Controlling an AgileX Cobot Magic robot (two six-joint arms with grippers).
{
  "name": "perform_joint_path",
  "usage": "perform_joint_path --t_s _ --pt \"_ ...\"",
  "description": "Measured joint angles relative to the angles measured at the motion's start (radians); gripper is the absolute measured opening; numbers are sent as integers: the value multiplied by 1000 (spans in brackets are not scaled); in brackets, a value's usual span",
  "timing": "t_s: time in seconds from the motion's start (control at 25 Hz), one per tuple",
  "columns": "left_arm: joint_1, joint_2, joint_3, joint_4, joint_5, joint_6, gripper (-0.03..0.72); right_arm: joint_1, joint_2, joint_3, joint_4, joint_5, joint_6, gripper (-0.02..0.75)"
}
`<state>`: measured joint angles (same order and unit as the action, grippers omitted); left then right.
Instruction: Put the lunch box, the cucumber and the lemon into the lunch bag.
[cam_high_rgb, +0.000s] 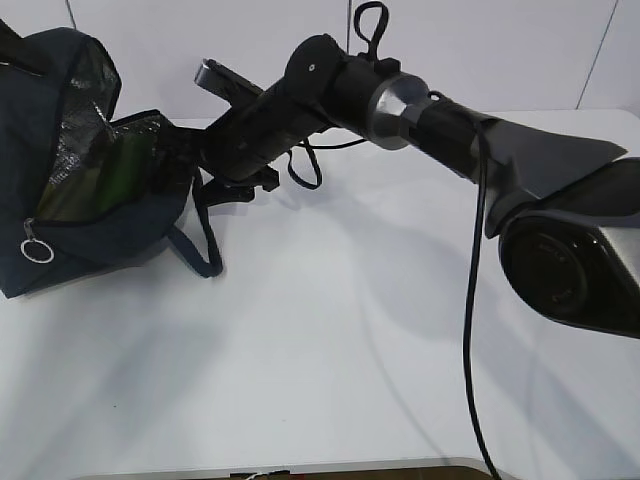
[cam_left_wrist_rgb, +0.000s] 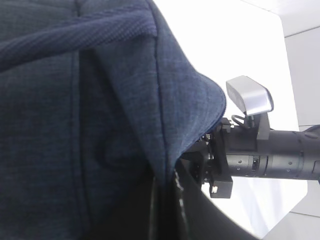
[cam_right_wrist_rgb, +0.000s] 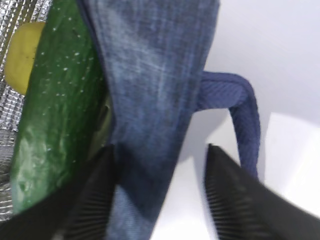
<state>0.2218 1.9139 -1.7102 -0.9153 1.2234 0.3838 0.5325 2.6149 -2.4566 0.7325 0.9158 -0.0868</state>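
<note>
I see the cucumber (cam_right_wrist_rgb: 55, 115) already inside the lunch bag (cam_high_rgb: 110, 225), lying against the silvery lining with its long axis running from the bag's mouth down into it; in the right wrist view it runs top to bottom of the frame, tipped slightly. The lemon (cam_right_wrist_rgb: 22, 55) sits just behind it, touching or nearly so, deeper against the lining. The lunch box I cannot make out for certain; a pale green patch shows in the bag's opening from the exterior view, and I judge that may be its lid.

The bag lies on its side at the left of the white bench (cam_high_rgb: 330, 340), mouth facing the right arm, zipper ring pull (cam_high_rgb: 37, 250) hanging at the front.

My right gripper (cam_right_wrist_rgb: 160, 200) stands released, jaws wide, straddling the bag's navy fabric edge with one finger inside beside the cucumber and nothing grasped. My left gripper is hidden behind the fabric in its own view; it is clenched, and I judge it is pinching the bag's rim to hold the mouth up.

I reckon the loading is about done. Next I would close the right gripper on the fabric edge without snagging the handle loop (cam_right_wrist_rgb: 245, 115).
</note>
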Motion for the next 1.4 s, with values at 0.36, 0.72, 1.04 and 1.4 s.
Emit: perform_joint_path --t_s 0.36,0.72,1.04,1.4 --pt "0 0 0 0 0 0 -17 0 2 0 2 17 -2 384" --pt "0 0 0 0 0 0 -17 -2 25 -1 74 48 -8 23" --pt "0 0 0 2 1 -4 -17 -17 16 -1 -1 113 -24 10" --pt "-83 0 0 40 1 -82 -17 -17 -95 -2 -269 262 -13 10"
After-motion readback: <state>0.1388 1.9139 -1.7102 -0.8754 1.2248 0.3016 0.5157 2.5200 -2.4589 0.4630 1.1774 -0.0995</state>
